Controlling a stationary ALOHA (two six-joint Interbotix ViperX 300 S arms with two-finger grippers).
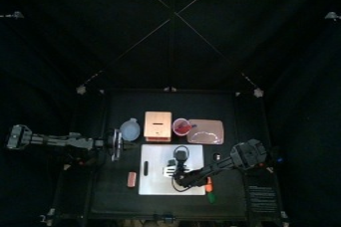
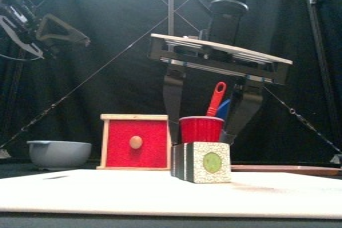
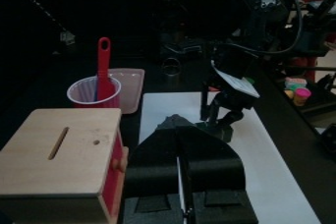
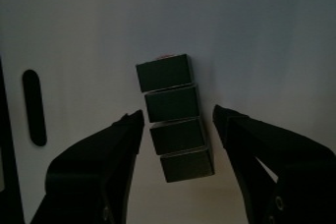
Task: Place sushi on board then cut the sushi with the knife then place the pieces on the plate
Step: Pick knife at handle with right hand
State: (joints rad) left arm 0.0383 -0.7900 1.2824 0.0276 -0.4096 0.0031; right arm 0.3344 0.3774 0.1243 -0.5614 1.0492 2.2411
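Observation:
The dark green sushi roll lies on the white cutting board, several blocks still joined in a row. My right gripper hangs just above it, open, one jaw on each side of the roll and not touching it. From the front the roll's end shows between those jaws. A red cup behind it holds a red knife and a blue one. The pink tray lies at the back right. My left gripper rests shut at the board's left, holding nothing.
A pale wooden box with a red drawer front stands behind the board, and a blue-grey bowl sits to its left. A small orange thing lies left of the board.

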